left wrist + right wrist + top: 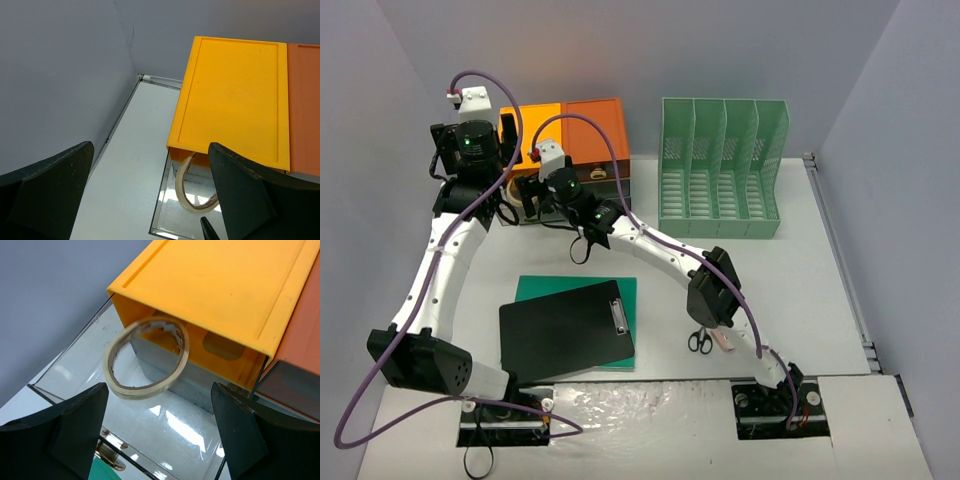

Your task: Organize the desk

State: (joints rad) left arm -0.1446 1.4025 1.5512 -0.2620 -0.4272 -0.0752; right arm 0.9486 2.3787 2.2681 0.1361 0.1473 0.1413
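From above, both my arms reach to the back left of the counter point(800, 270), where the drawer unit point(590, 125) stands. The black clipboard point(565, 335) lies near the front, the scissors point(700, 342) are beside my right arm, and the green file rack point(720, 170) is at the back right.

My left wrist camera shows my left hand point(150, 150) spread wide and holding nothing. It hovers over the clear drawer point(167, 210), which is pulled out from under the yellow top, with the tape roll point(180, 185) inside it.

From my right wrist, my right hand point(160, 390) is also wide. The roll point(145, 389) is blurred and touches neither finger, so I judge it is dropping into the drawer. To do this well, I should keep these fingers apart and lift straight up, clear of the drawer's walls. I'd check the roll sits below the rim before the drawer is pushed shut. The clipboard and scissors are not yet sorted.
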